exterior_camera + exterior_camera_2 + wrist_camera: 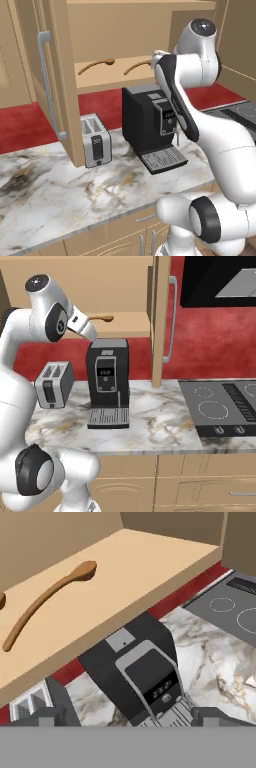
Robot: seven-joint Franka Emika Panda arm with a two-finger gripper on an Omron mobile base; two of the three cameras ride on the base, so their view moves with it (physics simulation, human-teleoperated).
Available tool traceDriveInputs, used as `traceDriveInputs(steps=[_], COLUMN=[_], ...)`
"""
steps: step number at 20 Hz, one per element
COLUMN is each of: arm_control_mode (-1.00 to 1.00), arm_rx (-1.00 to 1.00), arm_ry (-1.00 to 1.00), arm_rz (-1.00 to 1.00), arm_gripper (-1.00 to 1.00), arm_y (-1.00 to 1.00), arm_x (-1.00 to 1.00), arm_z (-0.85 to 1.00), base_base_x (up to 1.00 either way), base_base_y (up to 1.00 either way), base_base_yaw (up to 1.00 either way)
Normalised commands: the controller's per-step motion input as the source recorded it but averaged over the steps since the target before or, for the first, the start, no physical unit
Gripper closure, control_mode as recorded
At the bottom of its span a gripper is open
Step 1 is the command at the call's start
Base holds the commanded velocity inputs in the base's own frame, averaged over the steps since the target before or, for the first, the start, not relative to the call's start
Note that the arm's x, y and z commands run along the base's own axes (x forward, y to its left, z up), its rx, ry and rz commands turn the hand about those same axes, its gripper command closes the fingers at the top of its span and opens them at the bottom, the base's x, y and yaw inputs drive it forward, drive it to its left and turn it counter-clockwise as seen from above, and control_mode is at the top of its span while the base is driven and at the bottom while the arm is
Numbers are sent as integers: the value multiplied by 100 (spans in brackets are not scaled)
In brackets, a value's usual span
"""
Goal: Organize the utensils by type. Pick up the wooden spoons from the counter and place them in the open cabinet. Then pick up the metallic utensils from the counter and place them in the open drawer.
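Note:
Two wooden spoons lie on the shelf of the open cabinet (120,82). One spoon (96,65) lies to the left and the other (137,66) to the right, close to my hand. In the hand view the nearer spoon (50,597) lies curved across the tan shelf (150,567), with the bowl of the other spoon (1,600) at the left edge. My gripper (131,716) hangs open just in front of the shelf edge, above the coffee machine, with nothing between its fingers. The marble counter (50,190) lies below. The metallic utensils and the open drawer are out of view.
A black coffee machine (150,125) stands on the counter under the shelf, with a silver toaster (96,140) to its left. The open cabinet door (55,75) with its bar handle juts out on the left. A cooktop (220,406) lies to the right.

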Motion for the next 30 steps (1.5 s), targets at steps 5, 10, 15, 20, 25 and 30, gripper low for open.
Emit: traceDriveInputs(steps=[5, 10, 15, 20, 25, 30], arm_control_mode=[-100, -100, -100, -100, -100, -100], arm_rx=[-2, 0, 0, -1, -1, -6], arm_ry=[20, 31, 20, 5, 5, 1], arm_rz=[0, 0, 2, 3, 0, 0], arm_gripper=[-100, -100, -100, -100, -100, -100], arm_y=[-2, -6, -3, -3, -3, 0], arm_x=[-50, -31, -18, -11, -3, 0], arm_z=[-50, -44, -50, -45, -23, -14], base_base_x=[0, 0, 0, 0, 0, 0], base_base_y=[0, 0, 0, 0, 0, 0], base_base_yaw=[0, 0, 0, 0, 0, 0])
